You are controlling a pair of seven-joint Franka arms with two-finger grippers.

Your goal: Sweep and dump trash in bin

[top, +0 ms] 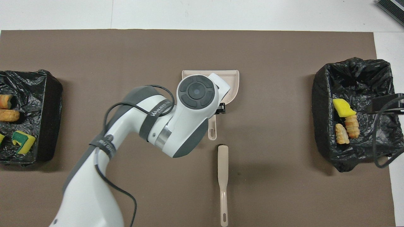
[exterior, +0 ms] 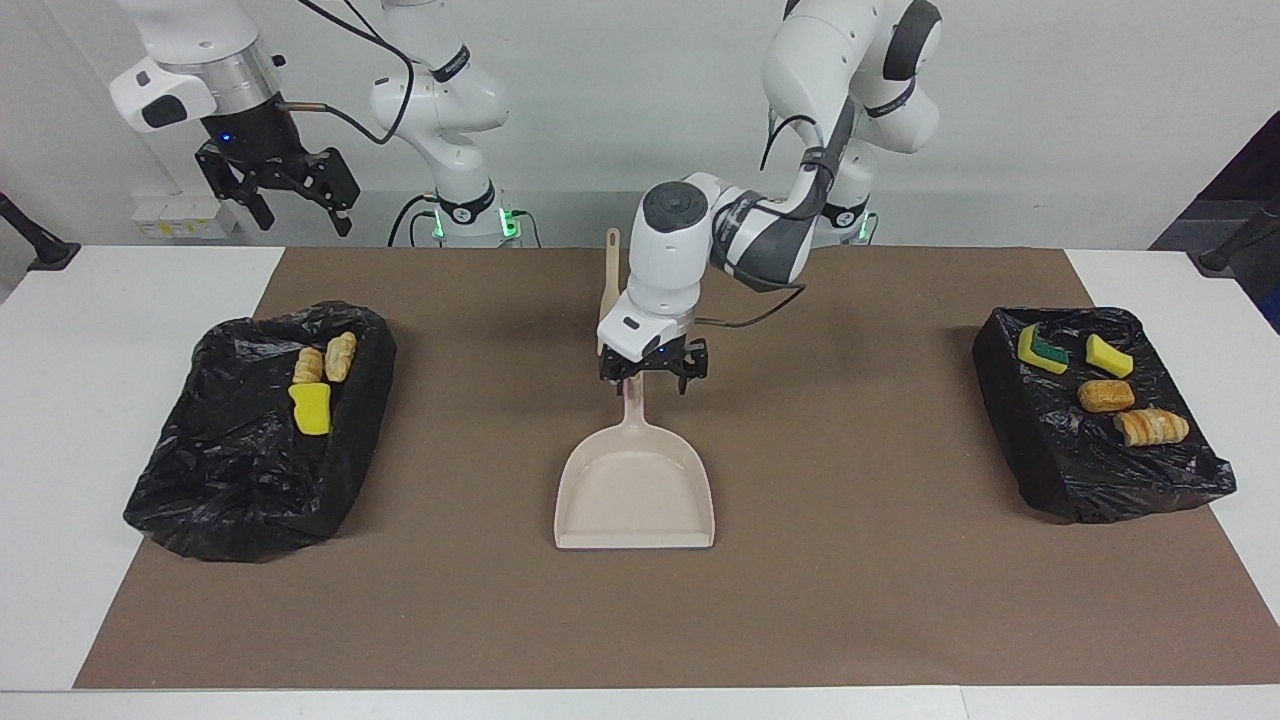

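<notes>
The beige dustpan lies flat on the brown mat in the middle of the table, its handle pointing toward the robots. My left gripper hovers open just over that handle, its fingers spread either side and holding nothing. The trash sits in two black-lined bins. In the bin at the right arm's end lie a yellow sponge and two bread lumps. The bin at the left arm's end holds a green-and-yellow sponge, a yellow sponge and two bread lumps. My right gripper waits open, high over its bin.
A beige brush lies on the mat between the dustpan handle and the robots, in line with it. White table borders the mat at both ends.
</notes>
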